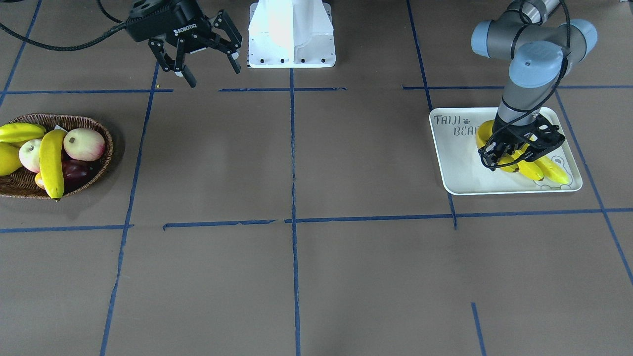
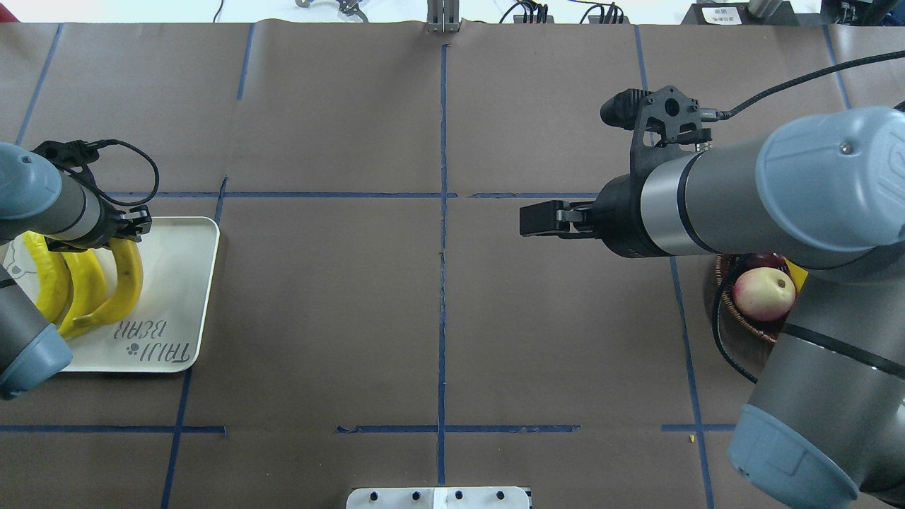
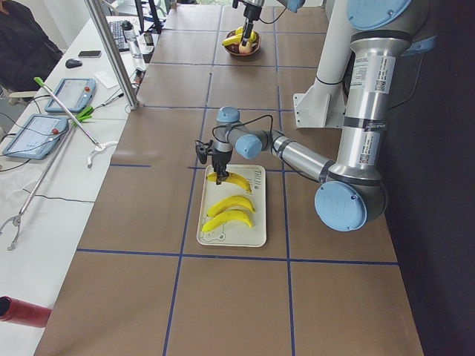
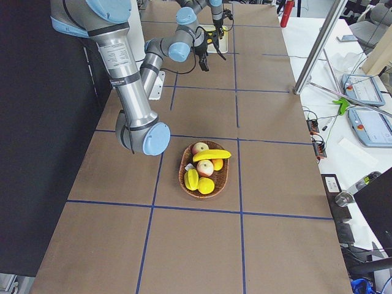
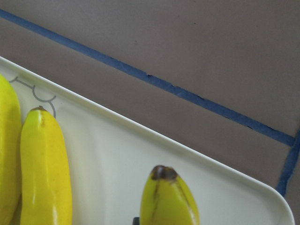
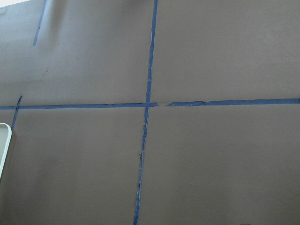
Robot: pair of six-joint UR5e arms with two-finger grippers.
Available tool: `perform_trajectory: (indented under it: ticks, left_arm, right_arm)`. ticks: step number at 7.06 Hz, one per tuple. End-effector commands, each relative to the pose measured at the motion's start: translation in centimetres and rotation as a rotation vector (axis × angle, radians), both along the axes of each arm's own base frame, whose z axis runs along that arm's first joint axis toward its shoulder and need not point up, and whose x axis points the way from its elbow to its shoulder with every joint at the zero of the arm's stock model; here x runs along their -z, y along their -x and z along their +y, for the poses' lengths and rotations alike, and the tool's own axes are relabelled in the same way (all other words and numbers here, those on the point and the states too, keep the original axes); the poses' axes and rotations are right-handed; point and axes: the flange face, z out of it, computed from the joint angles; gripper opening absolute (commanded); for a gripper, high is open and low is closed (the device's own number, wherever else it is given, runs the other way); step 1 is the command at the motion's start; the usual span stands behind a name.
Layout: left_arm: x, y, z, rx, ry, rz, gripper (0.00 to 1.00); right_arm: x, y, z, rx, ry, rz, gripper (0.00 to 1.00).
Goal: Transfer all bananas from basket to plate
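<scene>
The nearest hazard is sitting at the plate [image 1: 460, 168], which is lying toward the desk's end on the robot's left. The left gripper [image 1: 512, 155] is reaching straight down and straddling the third banana [image 2: 131, 283]. This banana is resting on the plate just beside two neighbouring bananas [image 2: 88, 283]. I cannot tell whether the jaws are squeezing it or standing just off its sides. If they are gripping when the arm rises, the banana will be coming up with them. If they are opening unevenly, a finger may be nudging it into its neighbours. Those glossy, curved skins look likely to roll or slide toward the raised rim, so a straight vertical retreat seems the safest move.

The other risk is waiting at the basket [image 1: 106, 141], toward the desk's opposite end. At least two bananas are lying in it. A long banana [image 1: 52, 163] is leaning across the apples [image 1: 84, 143], and another banana [image 1: 20, 132] is lying along the rim. Dragging the long one out sideways could be tipping an apple over the shallow edge.

The right gripper [image 1: 212, 74] is hanging with its jaws spread wide, holding nothing. It is hovering over the middle of the desk, front to back, well apart from the basket and its fruit.
</scene>
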Motion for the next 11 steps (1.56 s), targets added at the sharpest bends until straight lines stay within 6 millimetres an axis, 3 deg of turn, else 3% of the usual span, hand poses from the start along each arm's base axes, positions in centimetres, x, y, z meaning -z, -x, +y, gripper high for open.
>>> perform_trajectory:
  ticks: [1, 2, 3, 5, 6, 7, 8, 9, 11]
  left_arm:
    - [1.0, -0.1, -0.4, 0.016, -0.038, -0.002, 1.0]
    - [3.0, -0.5, -0.5, 0.038, -0.05, 0.035, 1.0]
    - [6.5, -1.8, -1.6, 0.078, -0.061, 0.098, 1.0]
    - [16.3, -4.4, -2.8, 0.087, -0.056, 0.292, 1.0]
    - [20.1, -5.3, -2.7, 0.088, -0.044, 0.373, 1.0]
    - [22.9, -8.5, -0.7, 0.062, -0.028, 0.422, 1.0]
    - [23.7, -11.0, 1.4, 0.007, -0.045, 0.45, 1.0]
    - [24.9, -11.1, 1.8, -0.011, -0.115, 0.548, 1.0]
    - [25.0, -11.1, 1.9, -0.002, -0.125, 0.584, 1.0]
  right_arm:
    - [0.0, -1.0, -0.6, 0.006, 0.014, -0.01, 1.0]
    - [-0.7, -2.0, -1.2, 0.008, 0.034, -0.007, 1.0]
    - [-2.7, -3.9, -2.0, 0.028, 0.067, 0.007, 1.0]
    - [-10.1, -10.9, -2.6, 0.089, 0.043, 0.118, 1.0]
    - [-12.9, -12.9, -2.9, 0.098, 0.053, 0.16, 1.0]
    - [-15.3, -13.8, -2.9, 0.122, 0.039, 0.198, 1.0]
    - [-18.0, -14.1, -3.0, 0.124, 0.086, 0.231, 1.0]
    - [-20.2, -13.8, -4.6, 0.114, 0.092, 0.227, 1.0]
    - [-25.9, -16.4, -5.3, 0.135, 0.142, 0.198, 1.0]
